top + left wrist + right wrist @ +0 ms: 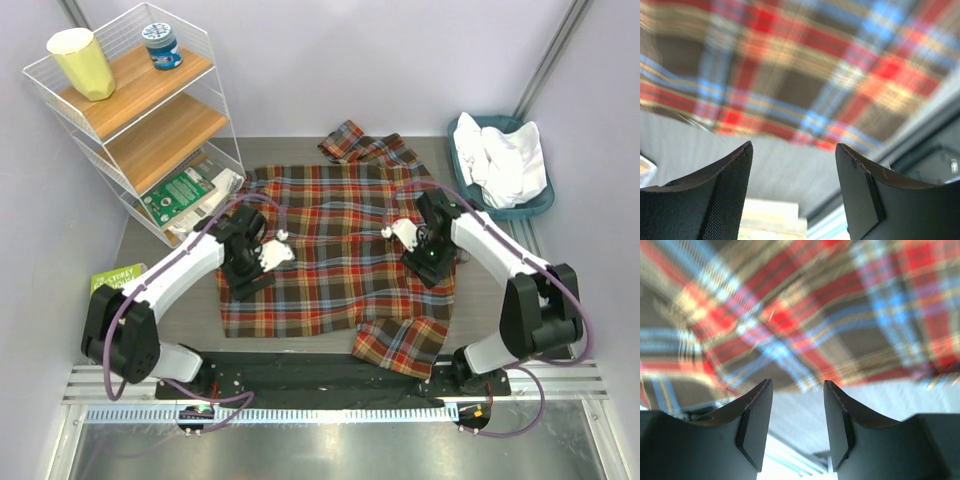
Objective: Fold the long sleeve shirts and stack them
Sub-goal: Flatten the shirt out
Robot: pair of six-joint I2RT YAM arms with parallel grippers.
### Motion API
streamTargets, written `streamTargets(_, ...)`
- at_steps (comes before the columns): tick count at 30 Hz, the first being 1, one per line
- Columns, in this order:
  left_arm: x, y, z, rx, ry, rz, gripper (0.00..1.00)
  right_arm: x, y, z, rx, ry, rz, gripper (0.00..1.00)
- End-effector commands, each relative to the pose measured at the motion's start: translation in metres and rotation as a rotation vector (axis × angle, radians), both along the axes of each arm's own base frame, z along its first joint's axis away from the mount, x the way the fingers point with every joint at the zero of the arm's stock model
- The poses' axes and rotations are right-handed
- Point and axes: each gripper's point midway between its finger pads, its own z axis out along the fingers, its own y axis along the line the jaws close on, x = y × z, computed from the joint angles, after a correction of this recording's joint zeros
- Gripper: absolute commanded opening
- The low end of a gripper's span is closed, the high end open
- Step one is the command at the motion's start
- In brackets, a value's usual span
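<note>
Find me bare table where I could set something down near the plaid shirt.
Bare table runs along the back, between the wire shelf and the plaid shirt. A narrower strip lies between shirt and teal basket. The centre is crowded, covered by the shirt.

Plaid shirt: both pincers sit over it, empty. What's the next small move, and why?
Probably lower both pincers onto the cloth and pinch it. The plaid shirt lies spread out, not yet folded. The left pincer and right pincer hang open above its left and right halves with nothing held, so a grip has to come before any fold.
</note>
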Motion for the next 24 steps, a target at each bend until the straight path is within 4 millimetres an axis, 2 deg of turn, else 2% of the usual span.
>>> streamTargets(1, 0.034, -0.019, -0.013, -0.031, -0.046, 0.073, 0.68, 0.02, 0.015, -0.016, 0.04, 0.027, -0.034, 0.51)
streamTargets(4, 0.035, -0.015, -0.035, 0.002, -0.031, 0.077, 0.68, 0.015, 0.01, -0.038, 0.003, 0.065, -0.013, 0.5)
streamTargets(5, 0.035, -0.012, -0.041, 0.015, -0.026, 0.076, 0.68, 0.007, 0.006, -0.048, -0.017, 0.092, -0.006, 0.5)
streamTargets(7, 0.028, -0.007, -0.054, 0.041, 0.001, 0.065, 0.67, 0.005, 0.0, -0.056, -0.05, 0.094, 0.016, 0.5)
streamTargets(10, 0.019, 0.008, -0.065, 0.107, 0.016, 0.046, 0.67, -0.012, -0.014, -0.067, -0.104, 0.128, 0.059, 0.5)
streamTargets(14, -0.002, 0.022, -0.066, 0.141, 0.053, 0.0, 0.66, -0.049, -0.029, -0.073, -0.155, 0.201, 0.131, 0.5)
streamTargets(16, -0.015, 0.028, -0.067, 0.15, 0.083, -0.018, 0.66, -0.06, -0.031, -0.066, -0.157, 0.206, 0.157, 0.5)
streamTargets(19, -0.028, 0.032, -0.057, 0.145, 0.106, -0.056, 0.66, -0.072, -0.025, -0.052, -0.132, 0.205, 0.183, 0.52)
streamTargets(22, -0.024, 0.02, -0.035, 0.073, 0.082, -0.076, 0.67, -0.067, -0.009, -0.03, -0.053, 0.192, 0.166, 0.54)
streamTargets(23, -0.023, 0.011, -0.028, 0.026, 0.082, -0.08, 0.68, -0.053, 0.004, -0.015, 0.005, 0.149, 0.155, 0.55)
streamTargets(24, -0.01, 0.0, -0.012, -0.014, 0.036, -0.071, 0.69, -0.046, 0.008, -0.006, 0.028, 0.132, 0.135, 0.55)
